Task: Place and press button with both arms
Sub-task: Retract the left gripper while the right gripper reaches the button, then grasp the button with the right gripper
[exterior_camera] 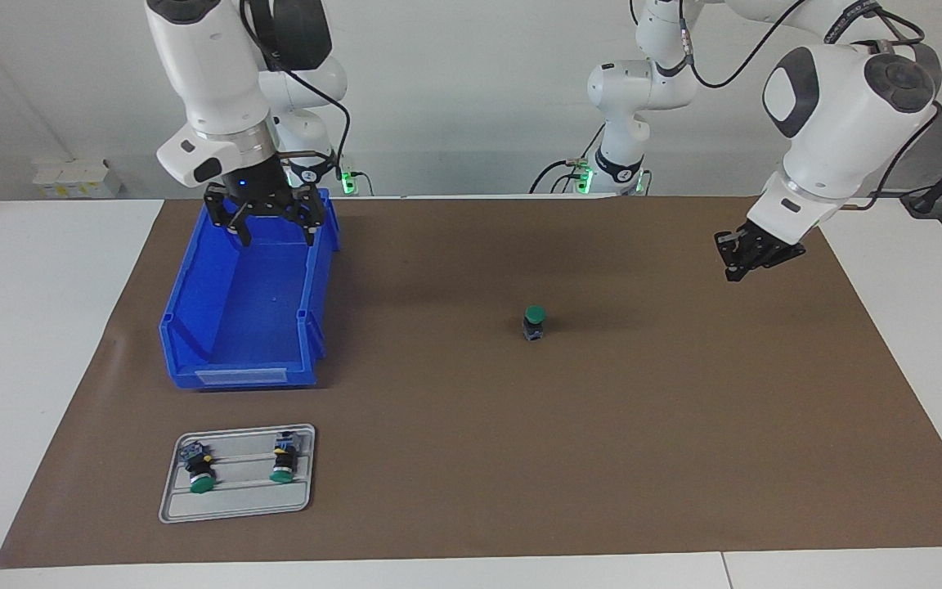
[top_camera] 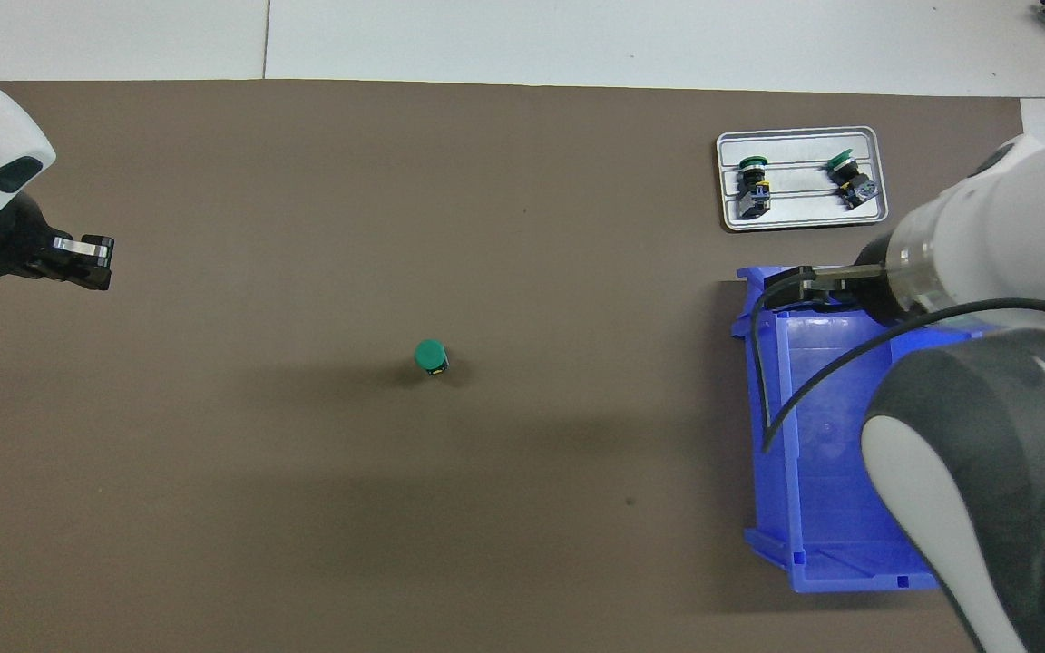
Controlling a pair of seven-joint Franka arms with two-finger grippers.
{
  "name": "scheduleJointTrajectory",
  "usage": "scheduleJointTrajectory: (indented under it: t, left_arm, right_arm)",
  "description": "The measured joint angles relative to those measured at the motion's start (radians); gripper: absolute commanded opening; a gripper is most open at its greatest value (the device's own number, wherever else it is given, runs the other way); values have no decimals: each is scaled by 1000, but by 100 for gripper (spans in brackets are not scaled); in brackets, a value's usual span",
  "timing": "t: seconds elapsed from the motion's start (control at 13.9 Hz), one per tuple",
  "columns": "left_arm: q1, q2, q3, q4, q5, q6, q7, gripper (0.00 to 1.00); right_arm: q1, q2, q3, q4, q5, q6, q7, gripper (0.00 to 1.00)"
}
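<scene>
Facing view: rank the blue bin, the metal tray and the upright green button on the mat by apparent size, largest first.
1. Blue bin
2. Metal tray, clearly smaller though it lies closer to the camera
3. Upright green button, by far the smallest

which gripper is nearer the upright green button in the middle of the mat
Left. The left gripper hangs over bare mat toward its own end of the table, well away from the button. The right gripper is over the blue bin, clearly farther away.
</scene>
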Motion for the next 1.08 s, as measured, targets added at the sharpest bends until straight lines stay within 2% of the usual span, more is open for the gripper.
scheduleJointTrajectory:
  t: [0.14, 0.65, 0.79, 0.93, 1.0, 1.08]
  left_arm:
    - [0, -1, -9, 2, 4, -1, 0, 73]
    - [-1, 0, -17, 43, 4, -1, 0, 75]
    - [-2, 0, -17, 46, 4, -1, 0, 86]
    - [-5, 1, -18, 46, 4, -2, 0, 90]
    - [-7, 1, -21, 46, 4, -4, 0, 100]
    - [-7, 2, -23, 46, 4, -5, 0, 100]
  right_arm:
    - [71, 25, 1, -7, 0, 47, 88, 93]
    - [318, 209, 5, 51, -1, 191, 414, 91]
    - [357, 272, 4, 84, -6, 199, 457, 91]
    - [386, 348, 4, 138, -12, 214, 508, 91]
    - [397, 386, 4, 174, -12, 222, 527, 91]
    - [407, 422, 4, 207, -12, 224, 539, 90]
